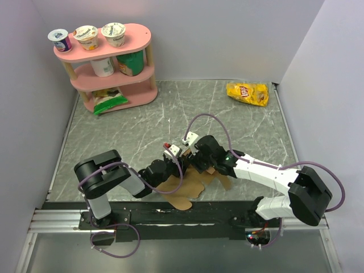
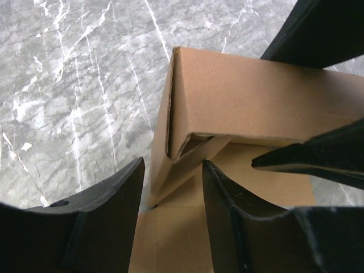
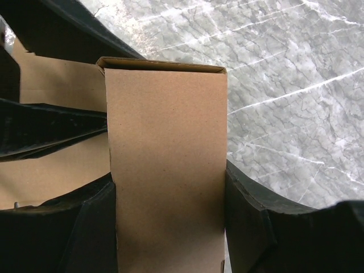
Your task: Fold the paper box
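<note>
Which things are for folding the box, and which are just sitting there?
For the job: brown cardboard paper box, left gripper, right gripper.
Just lying about: yellow chip bag, pink three-tier shelf, white yogurt cups.

On my feed the plain brown cardboard paper box [image 3: 168, 170] is unprinted tan all over; the grey marbled stone bench [image 1: 142, 125] runs with white veins; my left tool [image 2: 170, 193] and right tool [image 3: 169, 222] are matte black; the crinkled yellow chip bag [image 1: 247, 92] bears a red logo; the rounded pink three-tier shelf [image 1: 105, 52] holds white printed yogurt cups [image 1: 86, 35] and a green tub [image 1: 132, 62]; the looping cables [image 1: 209, 115] are purple.
</note>
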